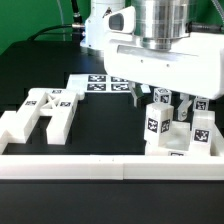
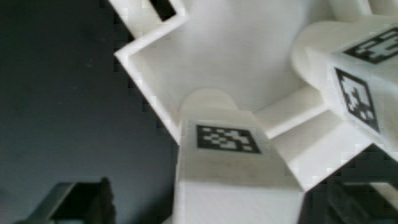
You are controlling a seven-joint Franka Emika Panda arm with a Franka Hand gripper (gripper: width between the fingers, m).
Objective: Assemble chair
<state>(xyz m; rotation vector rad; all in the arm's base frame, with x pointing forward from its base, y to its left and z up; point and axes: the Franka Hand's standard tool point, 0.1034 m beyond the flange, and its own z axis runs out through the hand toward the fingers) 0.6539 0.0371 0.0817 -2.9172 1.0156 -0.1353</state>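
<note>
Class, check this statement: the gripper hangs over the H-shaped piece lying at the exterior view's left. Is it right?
Not quite. The gripper hangs over the upright pieces at the exterior view's right. The H-shaped piece lies apart at the left, as the exterior view shows.

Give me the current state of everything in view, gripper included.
gripper: open, fingers either side of one upright chair piece, not clamping it.
upright chair pieces: standing, clustered against the front rail at the exterior view's right; cannot tell if joined.
H-shaped chair piece: lying flat, apart from the others, untouched.
marker board: lying flat at the back.
</note>
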